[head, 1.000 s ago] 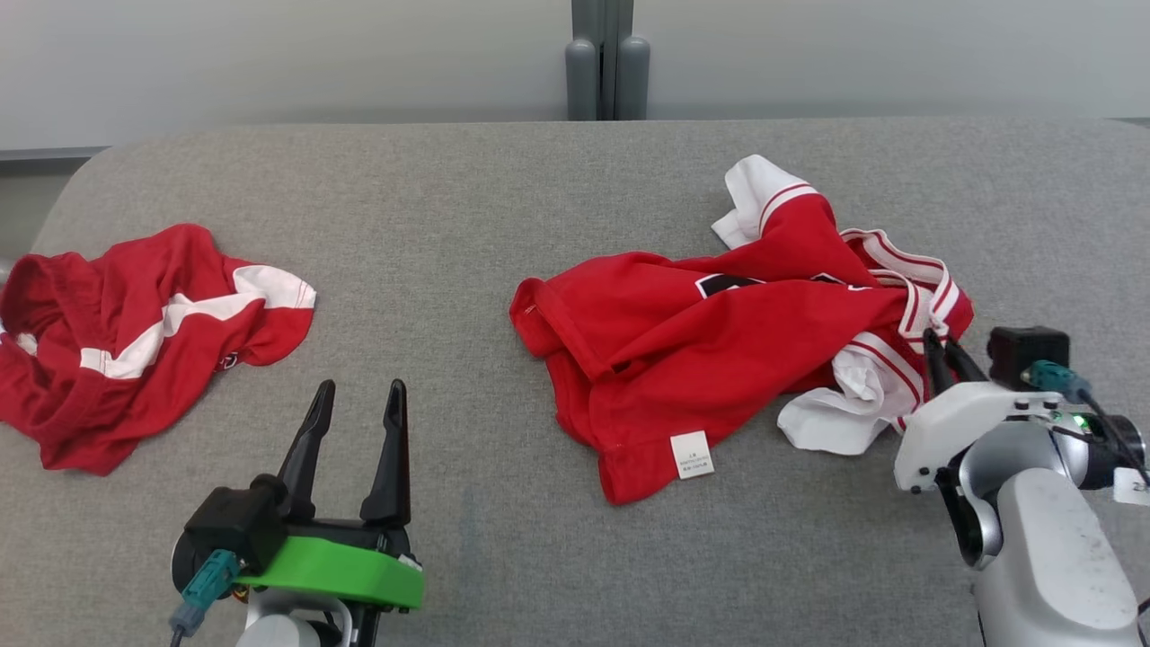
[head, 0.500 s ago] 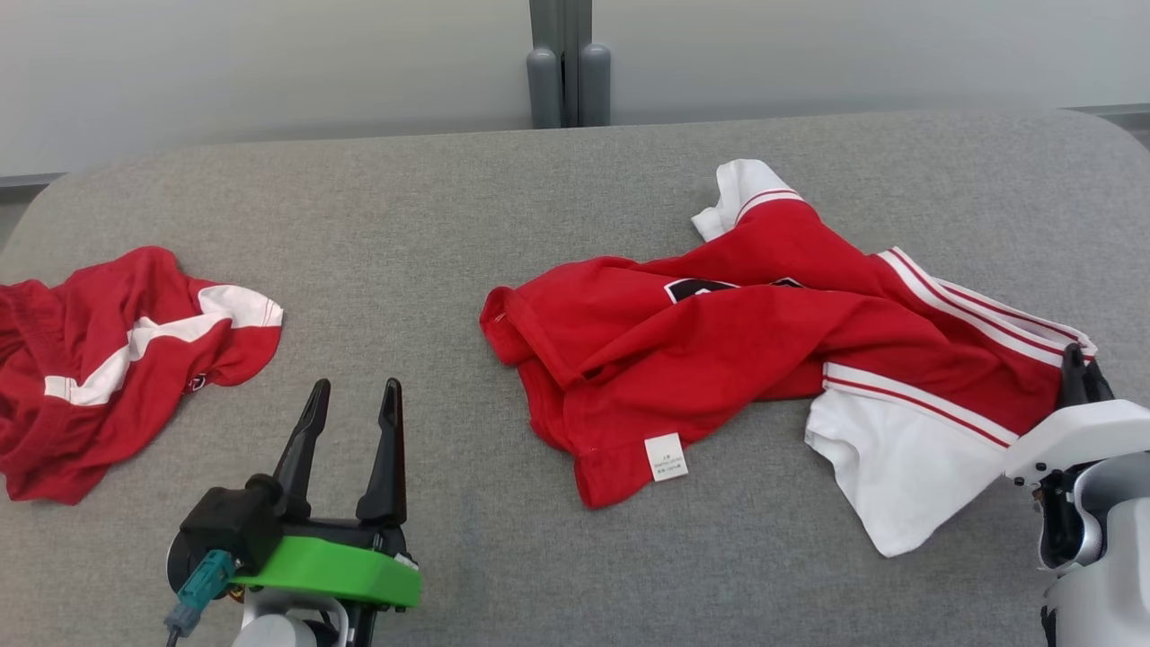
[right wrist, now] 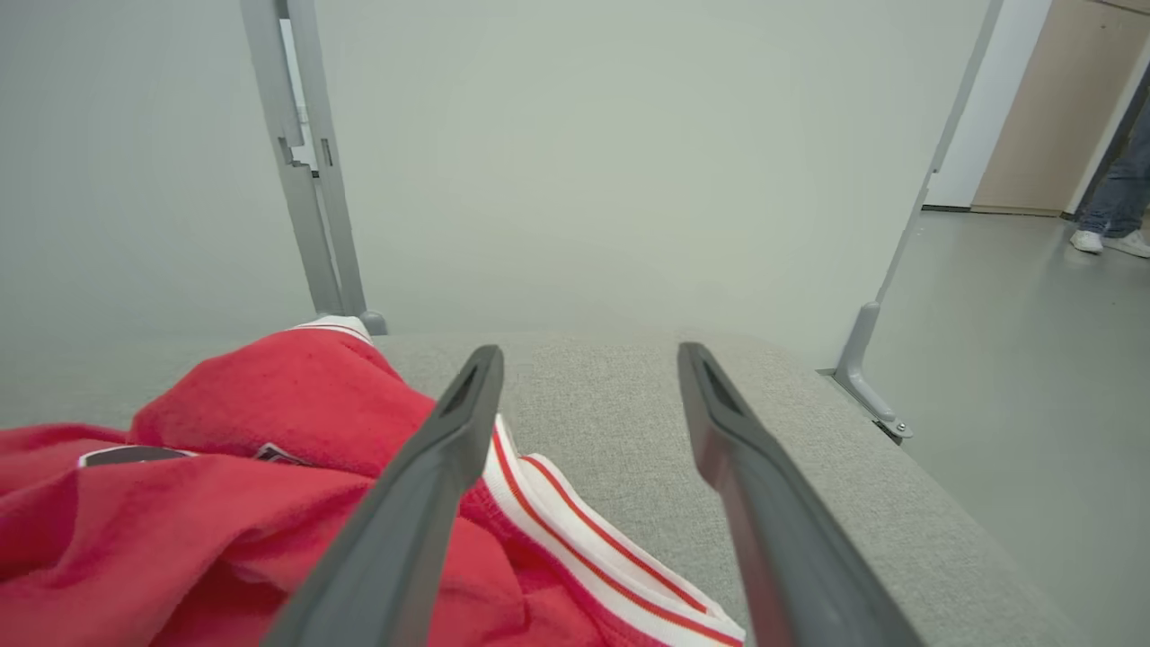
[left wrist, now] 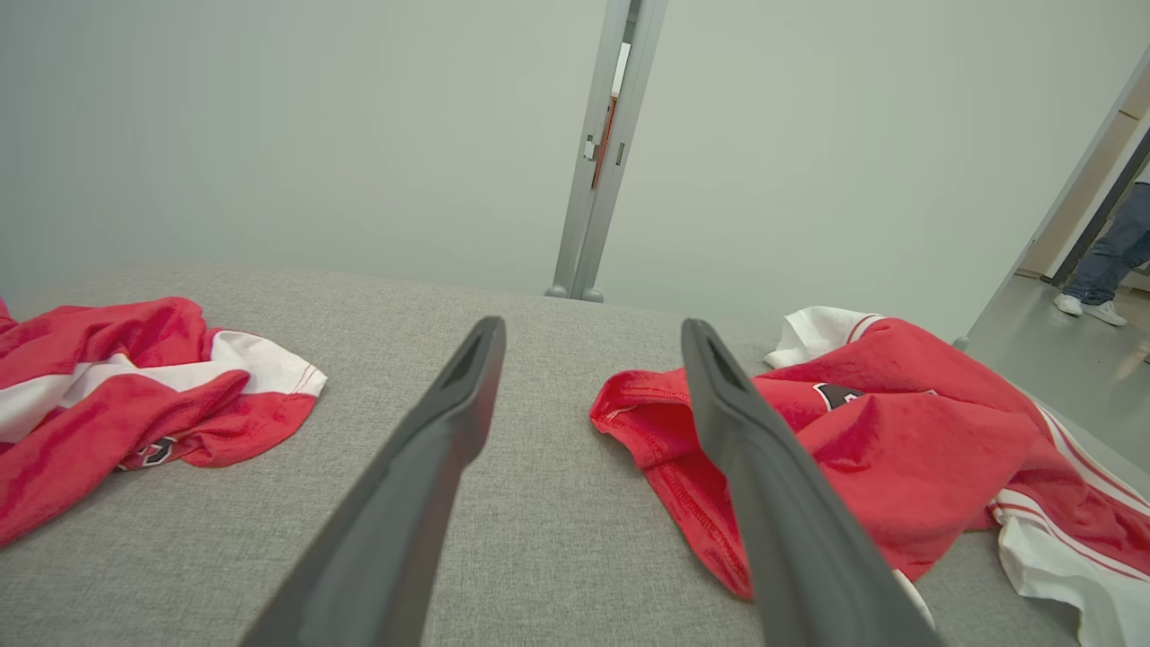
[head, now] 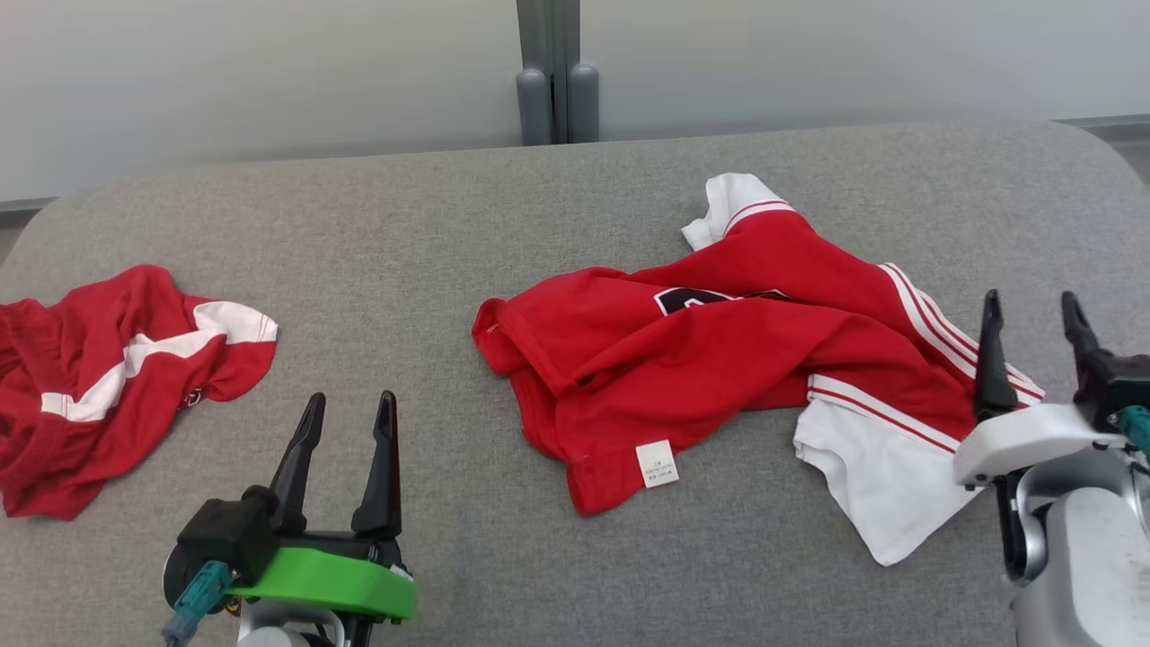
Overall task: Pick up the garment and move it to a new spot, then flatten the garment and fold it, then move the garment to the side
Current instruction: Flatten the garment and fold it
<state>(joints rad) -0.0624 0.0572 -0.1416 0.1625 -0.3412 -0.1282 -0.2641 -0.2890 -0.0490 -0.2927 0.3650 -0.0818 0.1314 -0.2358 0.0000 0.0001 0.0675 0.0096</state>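
right gripper (head: 1030,298) lower right: fingers spread, empty | left gripper (head: 352,397) lower left: spread, empty | garment (head: 719,359) centre-right: rumpled on table (head: 404,225) | likely remaining: flatten, fold, move aside

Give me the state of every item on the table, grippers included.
jersey: crumpled, unfolded, lying on the table, held by nothing.
second red garment: bunched up at the left, untouched.
left gripper: jaws open, empty.
right gripper: jaws open, empty, at the jersey's right edge.
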